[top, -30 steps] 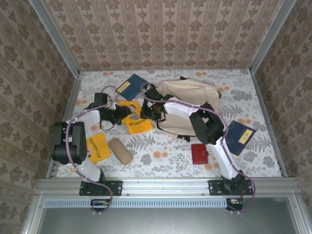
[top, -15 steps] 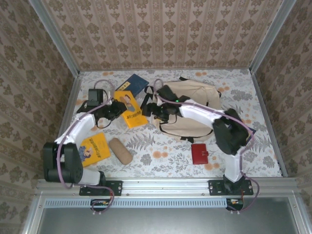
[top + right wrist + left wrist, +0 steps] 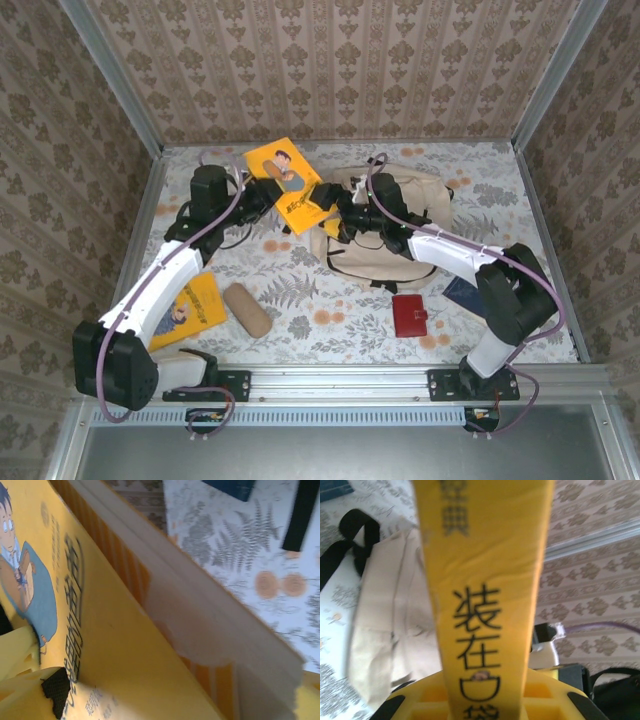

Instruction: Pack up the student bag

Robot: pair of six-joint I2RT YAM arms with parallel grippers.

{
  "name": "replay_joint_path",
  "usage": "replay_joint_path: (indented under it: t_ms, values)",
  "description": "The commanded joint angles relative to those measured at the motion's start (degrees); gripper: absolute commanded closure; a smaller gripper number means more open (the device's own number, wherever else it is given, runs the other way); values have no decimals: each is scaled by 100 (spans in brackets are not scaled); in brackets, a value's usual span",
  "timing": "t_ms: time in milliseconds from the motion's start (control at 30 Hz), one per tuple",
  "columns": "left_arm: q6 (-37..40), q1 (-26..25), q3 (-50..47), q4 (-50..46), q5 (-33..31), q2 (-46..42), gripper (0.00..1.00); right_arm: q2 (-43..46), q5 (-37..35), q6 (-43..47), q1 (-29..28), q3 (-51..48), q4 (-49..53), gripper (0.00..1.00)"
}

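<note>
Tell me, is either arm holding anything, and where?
The left gripper clamps the raised book at its spine edge; the right gripper is open and does not grip it.

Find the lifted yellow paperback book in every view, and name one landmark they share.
Top external: the yellow paperback book is raised and tilted, upper centre-left.
Left wrist: its spine runs up the middle of the picture.
Right wrist: its cover and page edge cross diagonally from the upper left.
Shared landmark: the floral-print tablecloth.
</note>
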State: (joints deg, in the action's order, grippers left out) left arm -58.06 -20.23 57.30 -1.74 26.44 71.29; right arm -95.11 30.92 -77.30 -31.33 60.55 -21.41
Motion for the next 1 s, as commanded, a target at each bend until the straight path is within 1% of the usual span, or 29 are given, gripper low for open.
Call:
replay_joint_path:
  t_ms: [0,67,133,300,367,433,567,733,767,800,867,933,967]
  values:
    - [-540,-40,273,1194,-433,-54,96,-40,-74,-986,-47,-192,-1224,0]
    - [-684,-64,265,1387,-487,-54,96,-73,-152,-1228,-59,-271,-1654,1]
    - [-854,-91,195,1551,-563,-70,96,-115,-216,-1410,-66,-280,-1940,3]
    - [-1315,-100,-49,1939,-725,-183,96,-117,-431,-1628,-75,-323,-2425,15]
    - [-1561,-104,-163,2143,-753,-195,96,-173,-370,-1651,-75,-200,-2416,22]
    - [-1778,-111,-243,2347,-723,-177,96,-251,-338,-1732,-75,-107,-2506,27]
    - [-1984,-122,-287,2449,-662,-159,97,-396,-436,-1898,-79,28,-2791,35]
    - [-2079,-120,-359,2462,-649,-199,97,-468,-405,-1850,-50,228,-2664,53]
    - [-2090,-119,-384,2432,-648,-208,96,-451,-407,-1806,-44,222,-2619,59]
    - [-2078,-118,-407,2419,-657,-228,95,-406,-400,-1753,-28,205,-2541,65]
    - [-2056,-112,-453,2297,-648,-259,90,-286,-427,-1643,8,130,-2367,73]
    - [-1989,-104,-480,2115,-640,-276,83,-101,-466,-1426,61,31,-1983,79]
    - [-1940,-104,-490,2009,-631,-290,76,22,-489,-1252,97,-10,-1706,80]
